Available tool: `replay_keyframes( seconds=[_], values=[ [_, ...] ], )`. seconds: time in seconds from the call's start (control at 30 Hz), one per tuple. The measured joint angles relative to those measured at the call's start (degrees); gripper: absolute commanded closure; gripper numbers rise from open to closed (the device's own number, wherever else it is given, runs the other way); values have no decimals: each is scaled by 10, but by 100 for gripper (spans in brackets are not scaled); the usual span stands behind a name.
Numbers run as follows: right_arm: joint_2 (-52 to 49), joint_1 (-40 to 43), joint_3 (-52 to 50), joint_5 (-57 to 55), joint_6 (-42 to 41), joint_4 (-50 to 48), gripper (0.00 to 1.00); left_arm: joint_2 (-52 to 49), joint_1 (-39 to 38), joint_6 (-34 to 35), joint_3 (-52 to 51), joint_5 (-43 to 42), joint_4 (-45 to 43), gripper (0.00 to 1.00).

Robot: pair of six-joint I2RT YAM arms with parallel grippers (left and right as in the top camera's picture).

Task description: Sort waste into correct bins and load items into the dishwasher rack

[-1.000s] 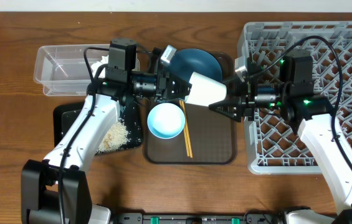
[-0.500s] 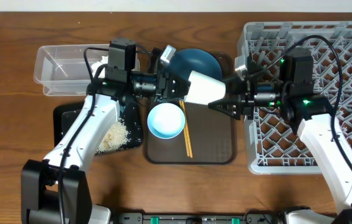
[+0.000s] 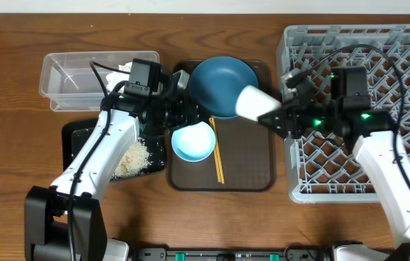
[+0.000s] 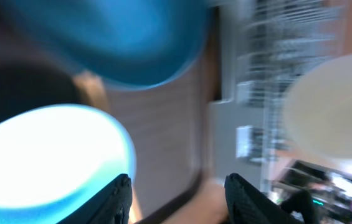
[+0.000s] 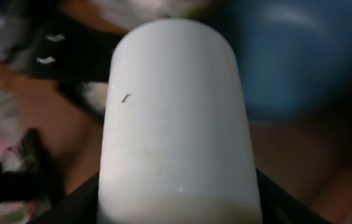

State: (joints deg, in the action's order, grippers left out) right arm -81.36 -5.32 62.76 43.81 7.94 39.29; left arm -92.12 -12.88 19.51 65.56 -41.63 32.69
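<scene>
White cup (image 3: 254, 103) is held sideways above the tray (image 3: 252, 174), pinched at one end by the right gripper (image 3: 281, 116), probably for transfer to the dishwasher rack (image 3: 408, 43). Left gripper (image 4: 182, 199) hangs spread and empty over the light blue bowl (image 3: 194, 141).

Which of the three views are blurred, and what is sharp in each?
Overhead: mostly sharp, even light, the white cup soft-edged. Left wrist: heavy motion smear over the light blue bowl and the rack; only the fingers are crisp. Right wrist: the white cup is fairly sharp, the dark blue bowl behind it soft and dim.
</scene>
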Motion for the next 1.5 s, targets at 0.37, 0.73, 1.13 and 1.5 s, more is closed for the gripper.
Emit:
replay_keyframes(
  seconds=[0.37, 0.73, 1.13, 1.5],
  values=[
    [2, 123, 183, -253, -40, 190, 72, 103, 0, -49, 0, 230, 86, 46],
    [0, 295, 194, -425, -122, 223, 94, 133, 0, -56, 0, 281, 87, 46],
    [-99, 394, 194, -445, -139, 230, 91, 133, 0, -59, 0, 285, 87, 46],
    [-171, 400, 194, -444, -141, 211, 21, 133, 0, -59, 0, 285, 88, 46]
  ],
)
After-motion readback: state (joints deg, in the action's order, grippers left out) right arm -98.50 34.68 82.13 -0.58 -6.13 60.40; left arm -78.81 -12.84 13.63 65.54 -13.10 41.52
